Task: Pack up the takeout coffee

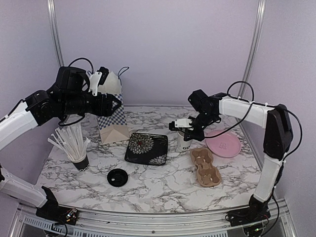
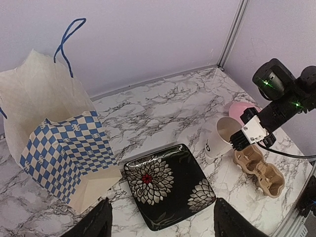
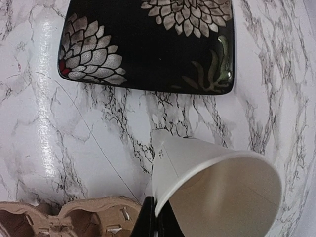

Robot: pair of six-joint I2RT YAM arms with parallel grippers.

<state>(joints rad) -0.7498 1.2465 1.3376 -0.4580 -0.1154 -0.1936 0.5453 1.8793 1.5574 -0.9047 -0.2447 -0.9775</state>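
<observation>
From above: the right hand [image 1: 186,132] is down on the coffee cup [image 1: 183,143], which sits right of the middle of the table [image 1: 163,192]. It is between the black flowered plate [image 1: 146,148] and the pink plate [image 1: 223,143], just behind the cardboard cup carrier [image 1: 205,167]. Its black lid [image 1: 117,177] lies well apart, near the front edge and left of centre, so the cup is open-topped. The checked paper bag [image 1: 112,118] stands open toward the back-left corner, and the left hand [image 1: 114,102] hovers by its mouth.

Over to the left wrist: that hand's fingers [image 2: 96,224] stand wide apart with nothing between them. Across the table the cup leans, its mouth turned this way, and the right hand is at the rim on the carrier's side.

Now the right wrist, close in: the hand is closed, pinching the cup's thin wall right at the rim. The cup is tipped, and no liquid shows inside.

The cup looks feather-light but soft. It is thin paper, and with the lid off nothing stiffens the rim. A one-wall pinch may crease it or let it swing. A gentle squeeze around the body, just under the rim, would probably carry it steadier.
</observation>
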